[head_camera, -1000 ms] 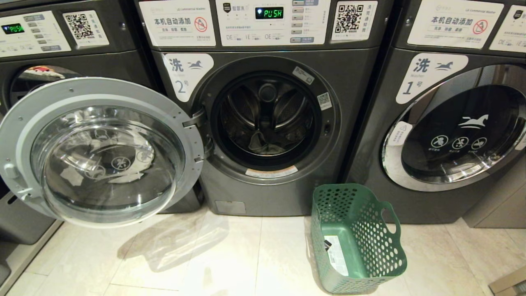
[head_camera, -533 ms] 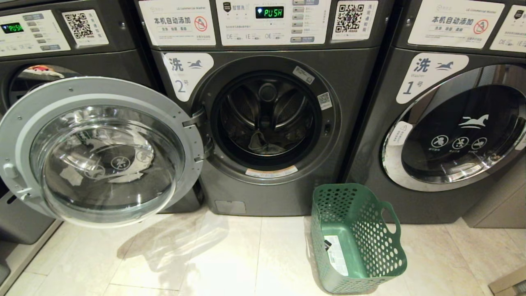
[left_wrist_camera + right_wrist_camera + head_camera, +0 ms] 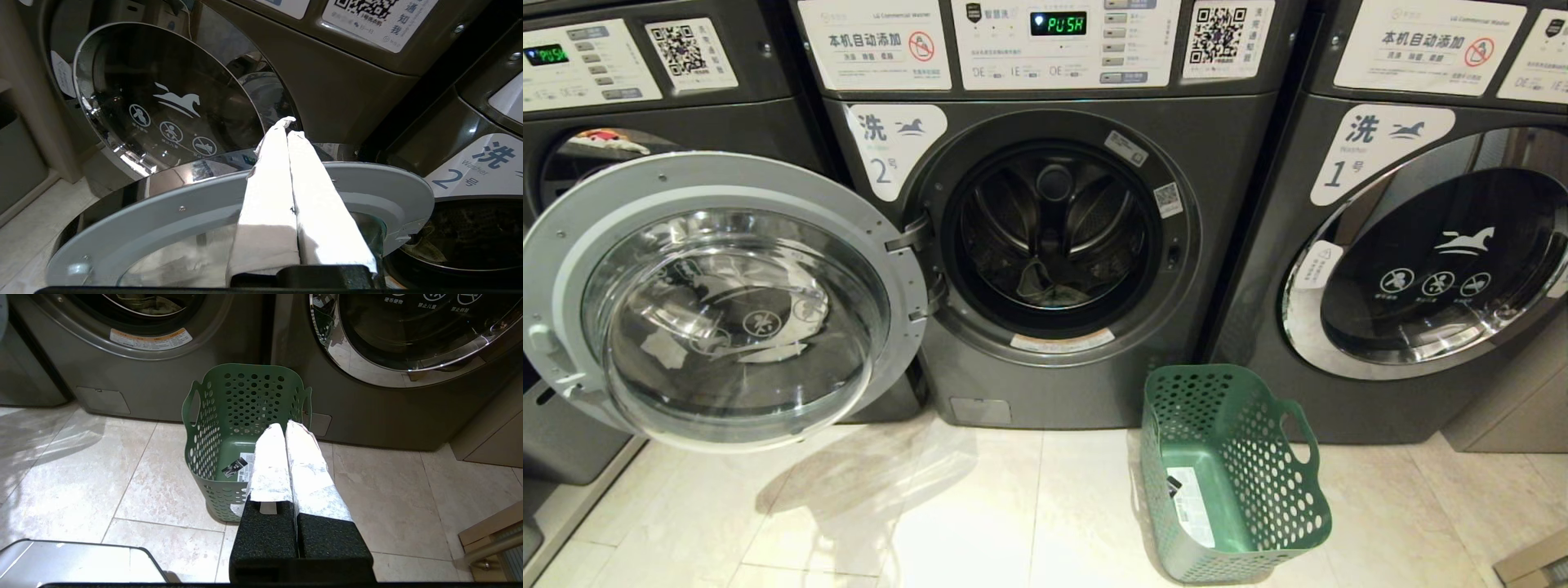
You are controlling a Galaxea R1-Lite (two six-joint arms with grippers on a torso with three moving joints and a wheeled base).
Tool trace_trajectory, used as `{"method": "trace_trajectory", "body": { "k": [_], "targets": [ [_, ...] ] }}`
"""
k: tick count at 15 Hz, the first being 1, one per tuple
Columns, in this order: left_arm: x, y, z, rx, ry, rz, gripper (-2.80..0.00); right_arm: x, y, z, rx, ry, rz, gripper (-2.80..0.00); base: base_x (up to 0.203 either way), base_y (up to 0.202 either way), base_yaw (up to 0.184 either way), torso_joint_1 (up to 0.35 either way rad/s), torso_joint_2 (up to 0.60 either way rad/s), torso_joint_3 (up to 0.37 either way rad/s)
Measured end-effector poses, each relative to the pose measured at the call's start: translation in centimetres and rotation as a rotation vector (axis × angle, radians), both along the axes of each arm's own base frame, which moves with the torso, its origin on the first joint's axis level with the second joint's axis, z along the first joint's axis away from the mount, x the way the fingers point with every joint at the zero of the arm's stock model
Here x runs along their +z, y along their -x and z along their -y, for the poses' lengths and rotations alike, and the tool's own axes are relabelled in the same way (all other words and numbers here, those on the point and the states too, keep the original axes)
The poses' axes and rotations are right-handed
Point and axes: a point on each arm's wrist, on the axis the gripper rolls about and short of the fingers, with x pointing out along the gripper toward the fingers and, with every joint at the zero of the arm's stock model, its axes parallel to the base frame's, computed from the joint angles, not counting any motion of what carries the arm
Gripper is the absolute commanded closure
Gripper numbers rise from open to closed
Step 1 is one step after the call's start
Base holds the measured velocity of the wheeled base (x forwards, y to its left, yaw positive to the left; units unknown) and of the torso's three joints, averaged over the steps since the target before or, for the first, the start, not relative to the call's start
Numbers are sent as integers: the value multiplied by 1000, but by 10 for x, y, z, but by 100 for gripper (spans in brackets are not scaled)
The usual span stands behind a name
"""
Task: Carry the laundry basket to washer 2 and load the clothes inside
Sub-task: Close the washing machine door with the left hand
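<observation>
Washer 2 (image 3: 1225, 204) stands in the middle with its round door (image 3: 719, 302) swung wide open to the left. The clothes (image 3: 1049, 290) lie low in its drum. The green laundry basket (image 3: 1278, 482) sits on the floor in front of the washer's right corner, holding only the white sticker on its base. Neither arm shows in the head view. In the left wrist view my left gripper (image 3: 288, 126) is shut and empty, just above the open door's grey rim (image 3: 163, 208). My right gripper (image 3: 284, 426) is shut and empty, above the near side of the basket (image 3: 245, 400).
Washer 1 (image 3: 1421, 269) stands to the right with its door shut. Another washer (image 3: 572, 147) is on the left, partly behind the open door. A wooden item (image 3: 1535, 563) pokes in at the floor's right corner. Pale tiles (image 3: 931, 506) lie before the machines.
</observation>
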Motion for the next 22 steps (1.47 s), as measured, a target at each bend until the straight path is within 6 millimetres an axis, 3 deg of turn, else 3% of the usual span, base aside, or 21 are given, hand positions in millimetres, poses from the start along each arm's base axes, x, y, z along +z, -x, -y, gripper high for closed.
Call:
{"method": "trace_trajectory", "body": {
  "k": [4,9,18,22],
  "targets": [
    [-14,-30,-24,-70,61,25,0,0,0,0,0,-1,0,0,0,0,0,0,0,0],
    [-39,-49,-39,-148,94,-17,0,0,0,0,0,-1,-1,0,0,0,0,0,0,0],
    [-64,-64,-55,-164,130,-31,0,0,0,0,1,-9,0,0,0,0,0,0,0,0],
    [-67,-56,-50,-216,215,-133,0,0,0,0,1,-10,0,0,0,0,0,0,0,0]
  ]
}}
